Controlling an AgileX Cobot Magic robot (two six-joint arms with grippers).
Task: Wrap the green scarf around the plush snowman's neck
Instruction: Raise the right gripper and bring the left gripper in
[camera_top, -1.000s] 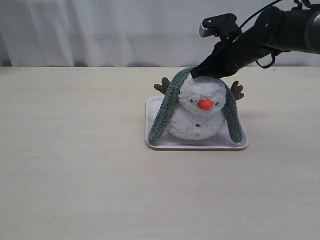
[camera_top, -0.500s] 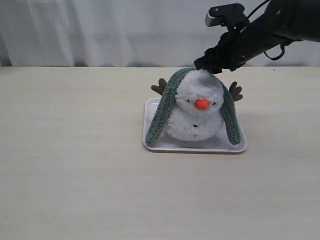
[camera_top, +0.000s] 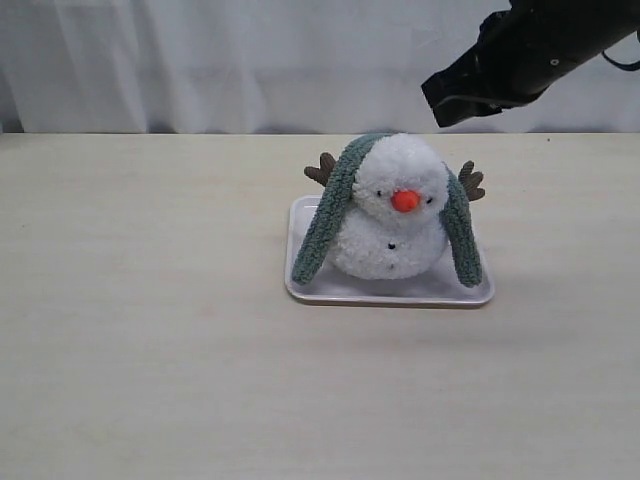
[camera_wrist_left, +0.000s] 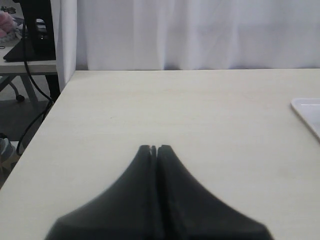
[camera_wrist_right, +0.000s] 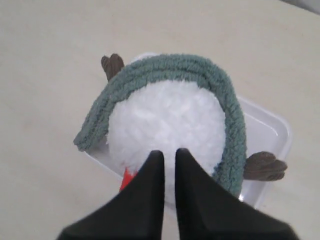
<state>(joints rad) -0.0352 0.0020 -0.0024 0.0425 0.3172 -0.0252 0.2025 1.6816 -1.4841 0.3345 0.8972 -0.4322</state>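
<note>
The plush snowman (camera_top: 392, 240) sits upright on a white tray (camera_top: 380, 293). The green scarf (camera_top: 320, 230) is draped over the back of its head, and both ends hang down its sides to the tray. My right gripper (camera_top: 441, 104) hovers above and to the right of the head, touching nothing. From the right wrist, the snowman (camera_wrist_right: 165, 117) and the scarf (camera_wrist_right: 172, 65) lie below the gripper (camera_wrist_right: 169, 153), whose jaws stand a narrow gap apart and empty. My left gripper (camera_wrist_left: 153, 148) is shut and empty over bare table, out of the exterior view.
A white curtain (camera_top: 200, 60) hangs behind the table's far edge. The left wrist view shows one tray corner (camera_wrist_left: 307, 107), the table's side edge and a stand with cables (camera_wrist_left: 35, 35) beyond it.
My right gripper has let go of the scarf on the snowman's head and risen up and to the right. The snowman's head has sprung back upright.
</note>
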